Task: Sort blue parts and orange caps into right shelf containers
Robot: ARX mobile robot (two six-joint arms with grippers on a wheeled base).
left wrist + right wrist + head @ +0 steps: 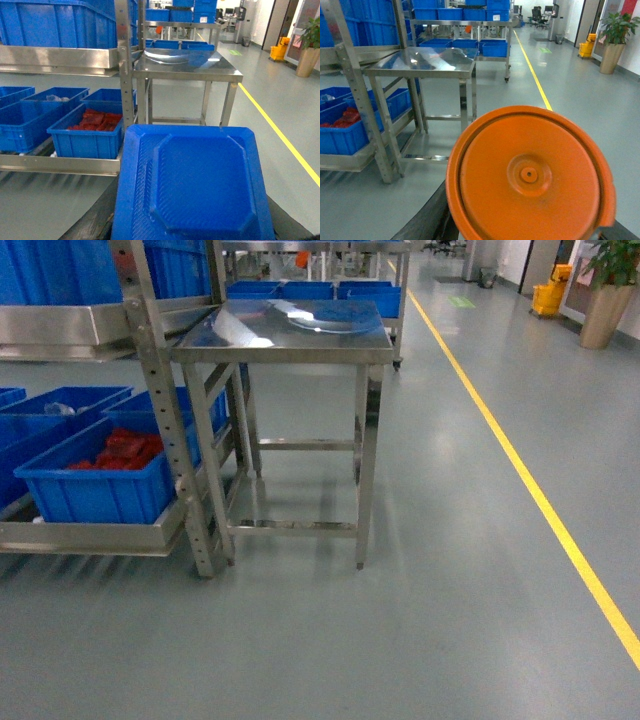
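A flat blue part with a raised octagonal middle fills the lower left wrist view. My left gripper is shut on it, its dark fingers showing at both sides. In the right wrist view a round orange cap faces the camera, and my right gripper is shut on it. Bright blue open shelf containers stand on the steel rack's lower shelf at the left; the nearest one holds red pieces. Neither gripper shows in the head view.
A bare steel table stands just right of the rack. More blue crates sit on a cart behind it. A yellow floor line runs along the right, with a potted plant and a yellow mop bucket far back.
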